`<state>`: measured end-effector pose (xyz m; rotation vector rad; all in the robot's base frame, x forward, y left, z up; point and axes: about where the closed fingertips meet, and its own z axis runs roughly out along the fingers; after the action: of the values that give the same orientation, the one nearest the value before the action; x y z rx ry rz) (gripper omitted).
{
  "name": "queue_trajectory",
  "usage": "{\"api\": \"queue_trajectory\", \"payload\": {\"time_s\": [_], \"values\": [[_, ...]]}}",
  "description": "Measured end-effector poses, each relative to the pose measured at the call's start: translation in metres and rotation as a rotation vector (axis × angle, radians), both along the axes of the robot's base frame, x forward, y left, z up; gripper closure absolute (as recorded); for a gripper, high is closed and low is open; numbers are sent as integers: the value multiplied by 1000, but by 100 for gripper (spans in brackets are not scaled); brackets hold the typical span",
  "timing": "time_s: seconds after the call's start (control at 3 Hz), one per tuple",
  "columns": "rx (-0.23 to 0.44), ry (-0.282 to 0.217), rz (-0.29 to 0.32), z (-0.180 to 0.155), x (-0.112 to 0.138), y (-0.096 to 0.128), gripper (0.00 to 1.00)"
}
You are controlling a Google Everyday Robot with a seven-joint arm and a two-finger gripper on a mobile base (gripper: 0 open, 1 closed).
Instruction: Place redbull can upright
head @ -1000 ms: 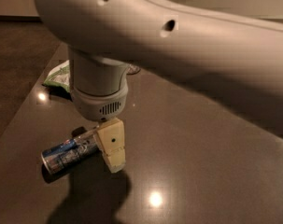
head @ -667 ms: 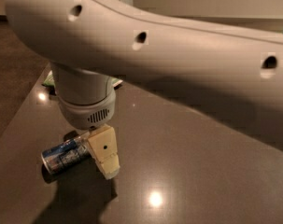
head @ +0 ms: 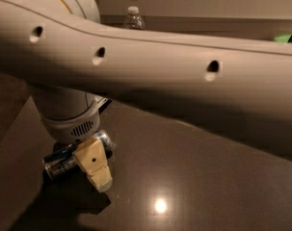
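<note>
Camera view gives me the redbull can (head: 62, 160) lying on its side on the dark worktop (head: 198, 177), toward the left, with the claw (head: 93, 165) low across its middle. I cannot tell whether the claw is gripping it. I judge the step needs a firm mid-body hold, then a slow turn so the base lands flat.

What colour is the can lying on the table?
Blue and silver, in the camera view. The can lies with the gripper over its middle.
</note>
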<state>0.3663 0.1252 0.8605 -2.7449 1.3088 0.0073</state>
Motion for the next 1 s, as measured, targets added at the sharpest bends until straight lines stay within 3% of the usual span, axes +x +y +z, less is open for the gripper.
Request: {"api": "queue_trajectory", "payload": {"time_s": [0.67, 1.0], "values": [[-38, 40, 5, -16, -3, 17, 0], [-37, 53, -11, -18, -3, 21, 15]]}}
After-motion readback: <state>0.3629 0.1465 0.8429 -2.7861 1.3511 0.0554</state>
